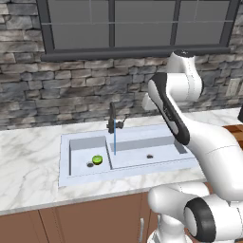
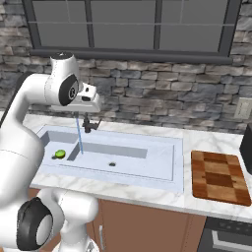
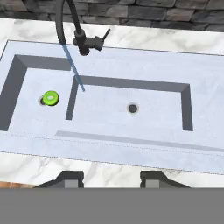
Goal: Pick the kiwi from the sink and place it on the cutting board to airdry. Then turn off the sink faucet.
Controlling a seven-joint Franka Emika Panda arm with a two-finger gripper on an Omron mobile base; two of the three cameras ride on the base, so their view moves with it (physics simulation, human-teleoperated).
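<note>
While beside sink (image 2: pixel 147 170), cutting board (image 2: pixel 219 177) rightward.

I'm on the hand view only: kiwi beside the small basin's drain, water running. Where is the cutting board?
Observer: The cutting board lies flat on the counter to the right of the sink, apart from it.
Operator: Anything next to it?
Observer: A dark box stands at its far right end, cut off by the picture's edge.
Operator: What's under the sink?
Observer: Brown cabinet doors.
</note>
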